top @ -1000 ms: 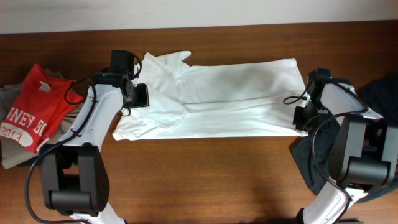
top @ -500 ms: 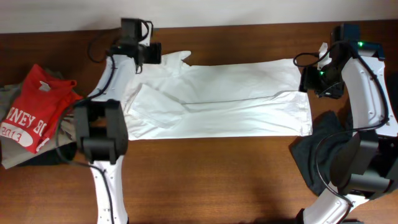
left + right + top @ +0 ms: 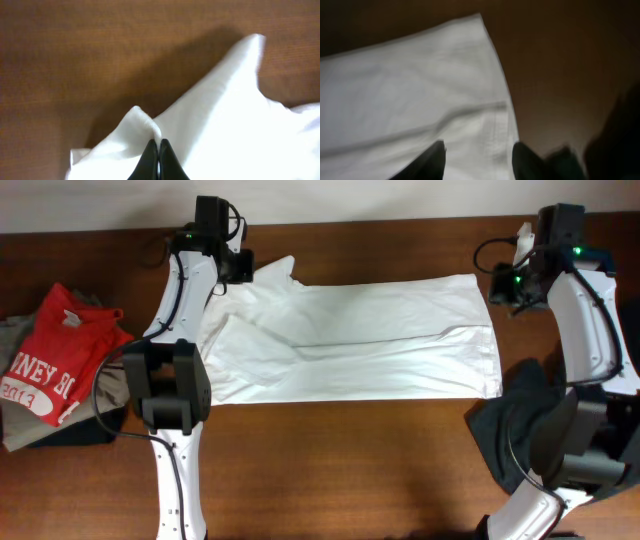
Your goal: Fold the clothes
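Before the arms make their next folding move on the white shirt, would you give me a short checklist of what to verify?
1. Hold by the left gripper: ok, shut on a raised fold of the plain white short-sleeved shirt.
2. Hold by the right gripper: not ok, jaws open over the hem corner.
3. Cloth flat on the brown wooden table: not ok, rumpled at the sleeve end.
4. The red T-shirt with white lettering clear of it: ok, lies apart.
5. The black garment clear of the near hem corner: cannot tell.
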Controlling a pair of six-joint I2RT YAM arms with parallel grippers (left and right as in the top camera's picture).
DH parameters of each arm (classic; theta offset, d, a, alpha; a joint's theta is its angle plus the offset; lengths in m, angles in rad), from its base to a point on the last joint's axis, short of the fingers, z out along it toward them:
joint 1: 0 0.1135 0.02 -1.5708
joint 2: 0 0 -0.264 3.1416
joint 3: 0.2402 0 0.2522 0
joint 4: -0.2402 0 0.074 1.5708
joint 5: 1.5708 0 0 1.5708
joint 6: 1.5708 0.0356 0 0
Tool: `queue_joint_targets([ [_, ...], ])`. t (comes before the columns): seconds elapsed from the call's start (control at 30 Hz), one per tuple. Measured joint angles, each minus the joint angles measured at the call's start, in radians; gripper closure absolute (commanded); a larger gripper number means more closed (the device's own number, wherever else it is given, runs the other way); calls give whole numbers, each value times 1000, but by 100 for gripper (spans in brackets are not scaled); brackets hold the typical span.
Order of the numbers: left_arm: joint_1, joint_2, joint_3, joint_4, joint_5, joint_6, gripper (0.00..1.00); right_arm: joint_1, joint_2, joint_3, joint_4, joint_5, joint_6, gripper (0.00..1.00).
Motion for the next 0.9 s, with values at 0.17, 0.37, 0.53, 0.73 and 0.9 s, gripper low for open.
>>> queue_joint_targets([
  [0.17, 0, 1, 25, -218, 52, -6, 99, 2, 222, 0, 404, -71, -16, 28],
  [0.37, -1, 1, 25, -235, 57, -8, 99, 13, 405, -4, 692, -86, 9, 27],
  [0.53, -1, 1, 25, -236, 57, -8, 99, 21, 452, 2, 711, -84, 36, 96],
  [0.73, -1, 1, 30, -281, 68, -8, 99, 21, 445, 48, 555, -79, 35, 96],
  [0.9, 22, 1, 272, -499, 166, -10, 99, 22, 383, 344, 18, 55, 35, 96],
])
